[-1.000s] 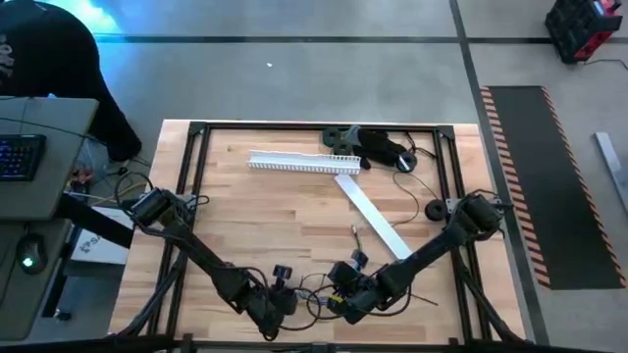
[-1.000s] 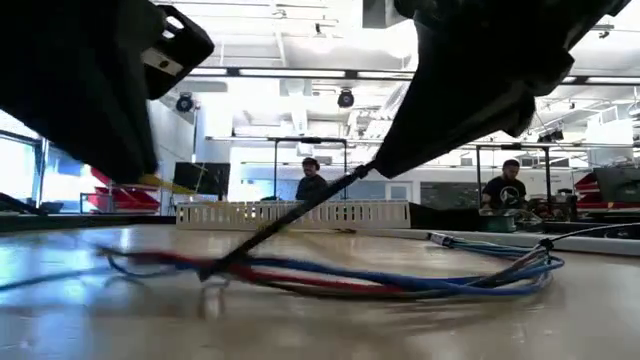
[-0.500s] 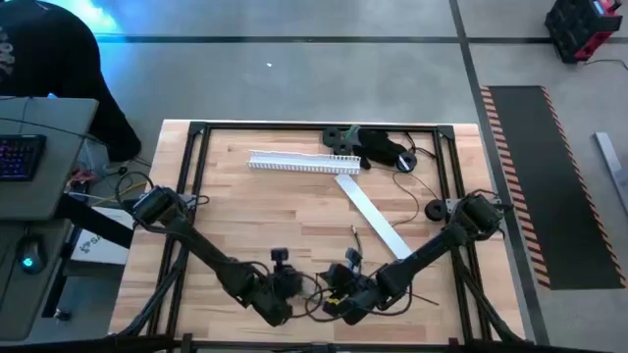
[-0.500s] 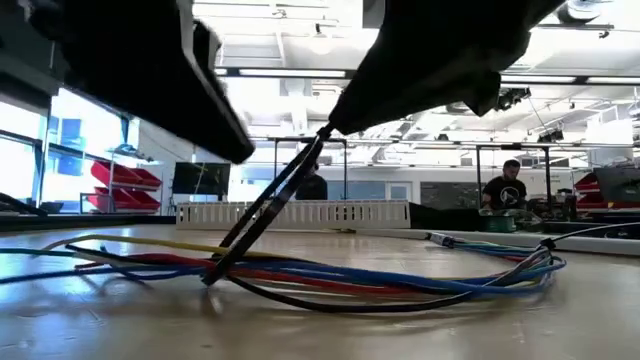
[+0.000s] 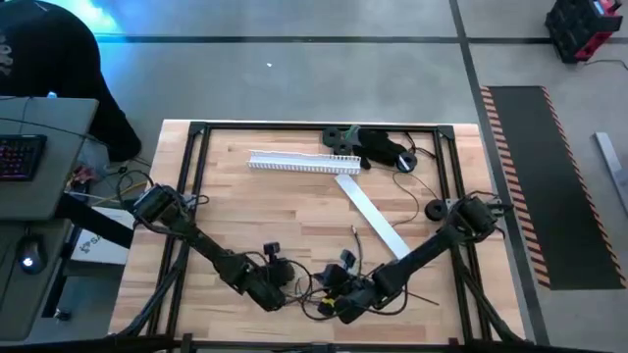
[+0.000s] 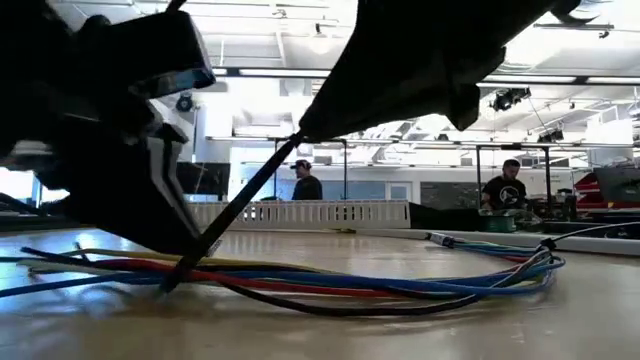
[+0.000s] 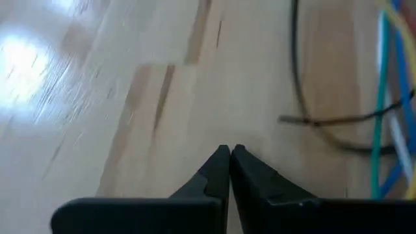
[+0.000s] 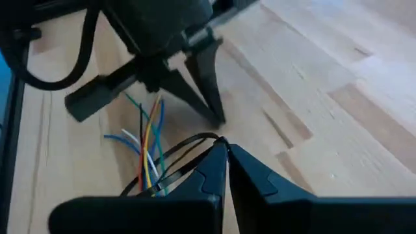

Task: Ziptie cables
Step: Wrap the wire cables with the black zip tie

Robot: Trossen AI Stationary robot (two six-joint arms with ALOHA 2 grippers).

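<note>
At the bottom centre of the high view the cables [image 5: 314,294] lie loose on the wooden table [image 5: 285,206], between the two grippers and just beside each. The left gripper [image 5: 278,290] stands tips-down at their left end with its fingers pressed together on nothing, while the right gripper [image 5: 331,299], also closed, pinches a thin black strand [image 8: 188,156] over the coloured wire ends. Farther up the frame lie a flat white strip [image 5: 373,218], a white slotted duct [image 5: 302,163] and a black gadget [image 5: 378,147].
</note>
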